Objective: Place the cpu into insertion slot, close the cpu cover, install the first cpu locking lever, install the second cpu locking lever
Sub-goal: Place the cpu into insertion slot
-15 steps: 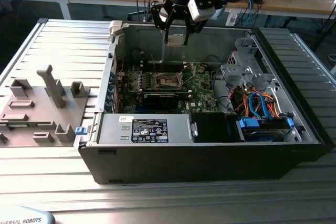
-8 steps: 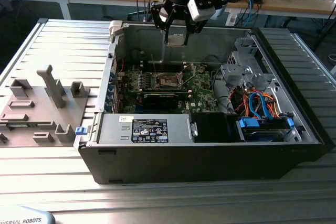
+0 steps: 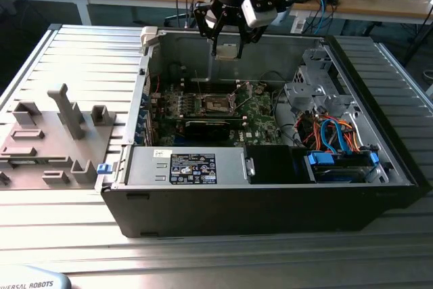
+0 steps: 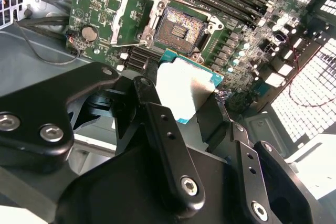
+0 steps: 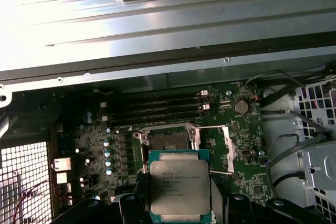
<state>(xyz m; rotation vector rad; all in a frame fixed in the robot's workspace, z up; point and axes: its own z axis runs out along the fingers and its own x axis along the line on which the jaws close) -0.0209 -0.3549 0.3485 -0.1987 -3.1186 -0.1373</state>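
My gripper (image 3: 227, 49) hangs above the open computer case, shut on the cpu (image 3: 228, 53) by its edges. In both wrist views the cpu (image 4: 184, 90) (image 5: 180, 190), a flat square chip with a silvery top, sits between the black fingers (image 4: 157, 124). Below it on the green board, the insertion slot (image 4: 181, 30) (image 5: 168, 140) (image 3: 215, 104) lies bare. The cpu is well above the slot and apart from it. The cpu cover (image 4: 128, 19) (image 5: 212, 142) is swung open beside the slot. A thin locking lever (image 5: 223, 171) stands free by the cover.
Long black memory slots (image 5: 152, 108) run beside the socket. A power supply (image 3: 189, 167) fills the case's front. A drive cage (image 3: 318, 86) and coloured cables (image 3: 331, 130) sit at the exterior view's right. A grey fixture block (image 3: 54, 133) lies outside at its left.
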